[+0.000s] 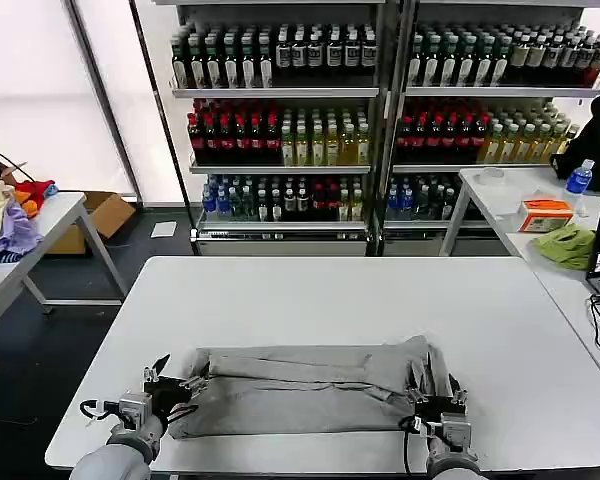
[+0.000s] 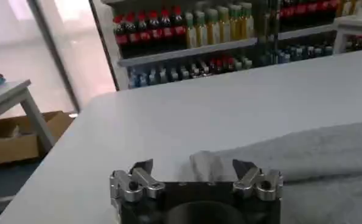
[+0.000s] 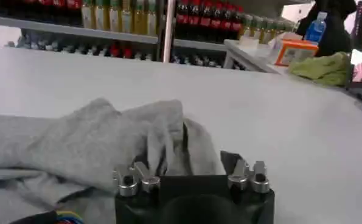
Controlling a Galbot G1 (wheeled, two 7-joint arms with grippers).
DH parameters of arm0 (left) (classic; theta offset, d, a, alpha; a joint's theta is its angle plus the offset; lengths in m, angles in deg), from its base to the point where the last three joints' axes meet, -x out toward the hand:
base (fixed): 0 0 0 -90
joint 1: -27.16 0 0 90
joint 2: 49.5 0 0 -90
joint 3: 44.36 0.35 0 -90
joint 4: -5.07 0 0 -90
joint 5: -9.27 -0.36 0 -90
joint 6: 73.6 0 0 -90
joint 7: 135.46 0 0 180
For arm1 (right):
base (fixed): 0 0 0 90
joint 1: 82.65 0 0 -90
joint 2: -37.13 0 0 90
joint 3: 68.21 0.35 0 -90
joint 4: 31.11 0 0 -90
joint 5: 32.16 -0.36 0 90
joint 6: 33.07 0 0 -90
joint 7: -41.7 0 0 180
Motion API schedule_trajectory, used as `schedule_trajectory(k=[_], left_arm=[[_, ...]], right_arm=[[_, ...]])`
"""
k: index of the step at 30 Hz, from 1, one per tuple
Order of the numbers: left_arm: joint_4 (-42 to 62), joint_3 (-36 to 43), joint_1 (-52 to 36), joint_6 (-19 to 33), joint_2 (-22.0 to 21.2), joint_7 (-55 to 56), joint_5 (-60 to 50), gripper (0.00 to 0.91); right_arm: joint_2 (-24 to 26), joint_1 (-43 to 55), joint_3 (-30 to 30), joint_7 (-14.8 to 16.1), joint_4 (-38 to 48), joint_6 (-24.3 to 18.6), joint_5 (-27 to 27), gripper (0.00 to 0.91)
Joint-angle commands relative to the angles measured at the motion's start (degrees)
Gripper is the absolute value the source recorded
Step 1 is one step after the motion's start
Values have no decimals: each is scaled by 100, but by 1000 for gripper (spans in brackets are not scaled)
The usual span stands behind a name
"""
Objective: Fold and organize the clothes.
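Shelves of bottled drinks line the back wall, and up front the white surface [image 1: 310, 300] carries the light grey short-sleeved cotton T-shirt [image 1: 310, 385], lying along the near edge as a long, wrinkled band. Left hand [image 1: 170, 385] sits at the shirt's left end, fingers spread, cloth just ahead of them in the left wrist view [image 2: 193, 173]. Right hand [image 1: 438, 408] sits at the bunched right end, fingers also spread with a grey fold between them [image 3: 190, 176]. Soft, light, floppy stuff, I'd say: it will sag and slide, so pinch the end edges and corners.
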Motion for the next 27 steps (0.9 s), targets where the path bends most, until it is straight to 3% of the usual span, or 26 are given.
schedule_trajectory(k=[1, 9, 24, 27], left_arm=[[-311, -93, 150, 12, -94, 44, 70, 907], [-425, -159, 221, -19, -255, 76, 455, 907], [439, -33, -100, 202, -653, 96, 504, 907], [483, -10, -119, 194, -681, 76, 475, 816]], right_arm=[[65, -45, 144, -16, -368, 16, -121, 907], [54, -61, 129, 42, -730, -20, -303, 907], [188, -80, 211, 86, -1188, -29, -422, 907], [195, -69, 200, 76, -1230, -17, -425, 907]])
